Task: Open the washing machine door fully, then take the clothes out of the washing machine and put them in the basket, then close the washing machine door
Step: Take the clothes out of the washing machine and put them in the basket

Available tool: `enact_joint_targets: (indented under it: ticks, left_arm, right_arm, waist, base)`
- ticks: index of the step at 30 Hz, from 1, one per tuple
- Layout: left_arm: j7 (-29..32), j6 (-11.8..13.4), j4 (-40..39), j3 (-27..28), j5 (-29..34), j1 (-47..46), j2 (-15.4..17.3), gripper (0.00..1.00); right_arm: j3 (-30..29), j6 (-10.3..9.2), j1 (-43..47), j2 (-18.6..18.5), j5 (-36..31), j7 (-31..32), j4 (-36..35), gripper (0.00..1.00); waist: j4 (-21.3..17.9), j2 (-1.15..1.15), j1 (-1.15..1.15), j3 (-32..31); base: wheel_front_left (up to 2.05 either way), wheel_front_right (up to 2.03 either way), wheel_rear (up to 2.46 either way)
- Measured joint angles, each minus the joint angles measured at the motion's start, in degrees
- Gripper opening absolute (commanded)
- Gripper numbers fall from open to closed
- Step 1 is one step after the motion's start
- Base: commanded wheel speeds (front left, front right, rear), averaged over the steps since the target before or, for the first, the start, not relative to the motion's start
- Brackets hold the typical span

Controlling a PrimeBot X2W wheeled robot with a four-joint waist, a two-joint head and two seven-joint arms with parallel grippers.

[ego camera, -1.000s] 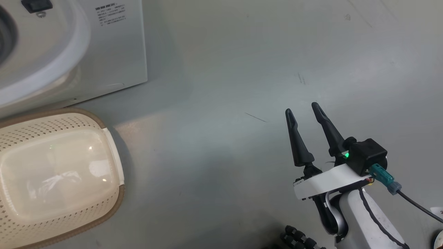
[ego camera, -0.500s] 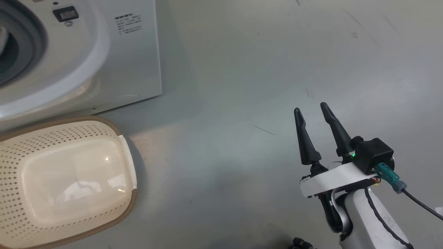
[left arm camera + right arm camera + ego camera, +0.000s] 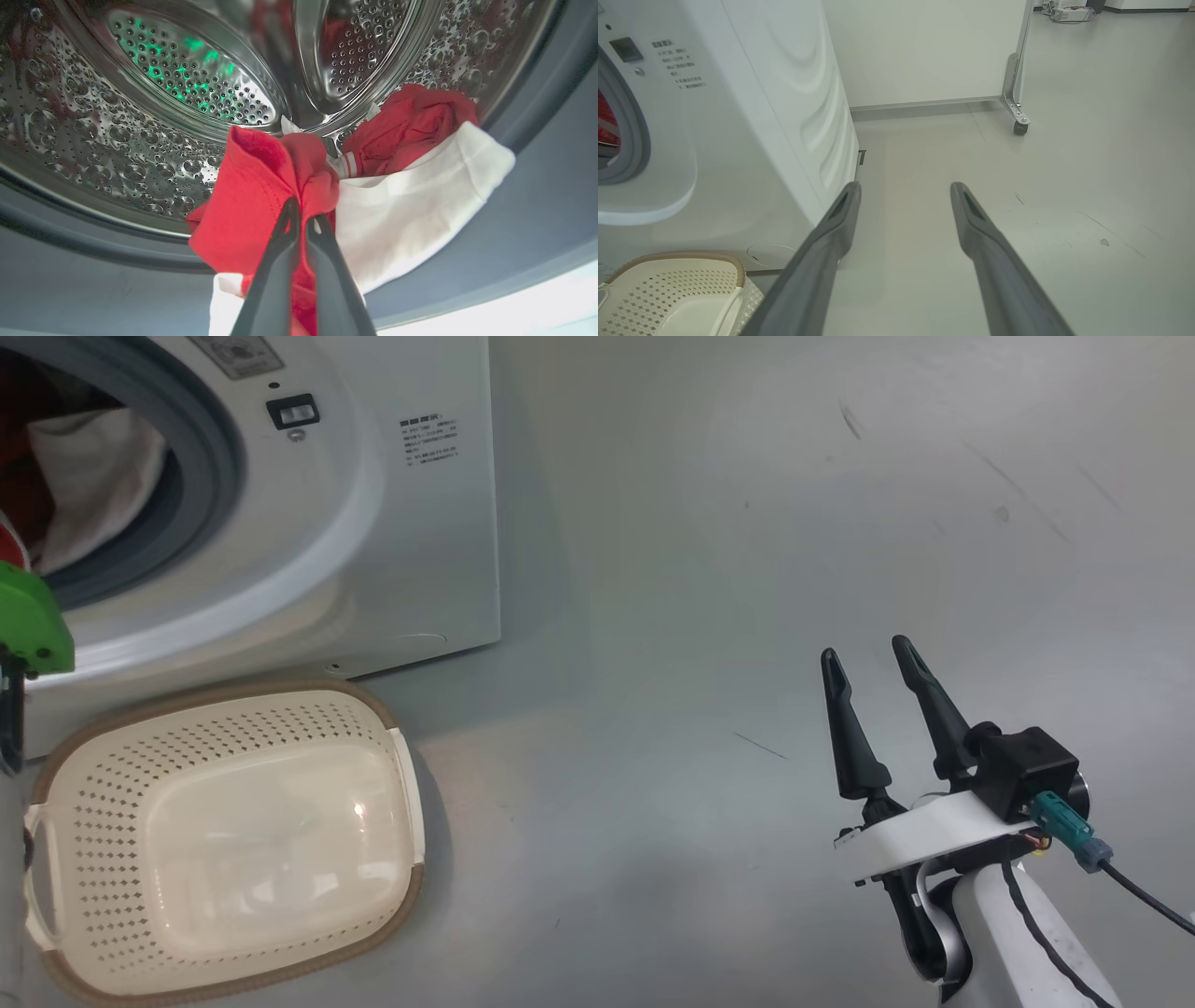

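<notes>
One red fold of the clothes (image 3: 252,186), soft, light, likely to drape, was clenched in the left pincer (image 3: 301,219) inside the washing machine (image 3: 411,541), upper left; the basket (image 3: 233,689) stood below; lower right, the right pincer (image 3: 865,651) hung released.

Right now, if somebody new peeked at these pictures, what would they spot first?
The bright red and white clothes jump out first, bunched at the mouth of the shiny steel drum of the washing machine, with the left gripper pinched shut on the red cloth. Then the empty cream basket on the floor before the washer, and the right gripper open above the floor.
</notes>
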Motion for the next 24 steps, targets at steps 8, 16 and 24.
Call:
enact_joint_targets:
  ticks: [8,16,24]
  left_arm:
    - [-5.4,-2.3,0.0,-0.2,-1.2,3.9,-2.3,0.0]
    - [-10.4,-3.6,-1.6,-1.2,-2.2,8.8,-4.0,0.0]
    - [-11.4,-4.3,-6.4,-1.5,-2.2,12.2,-5.2,0.0]
  right_arm:
    - [-0.7,0.03,1.9,-0.3,-0.5,0.0,0.4,1.0]
    - [-1.1,0.51,3.8,-0.7,-0.5,0.0,0.8,1.0]
    - [-1.8,0.55,5.3,-1.3,-0.5,0.0,0.9,1.0]
  waist:
    - [2.1,0.0,0.0,-3.5]
    - [4.3,0.0,0.0,-7.0]
    - [6.2,0.0,0.0,-9.8]
  base:
    - [0.0,0.0,0.0]
    - [0.0,0.0,0.0]
    - [0.0,0.0,0.0]
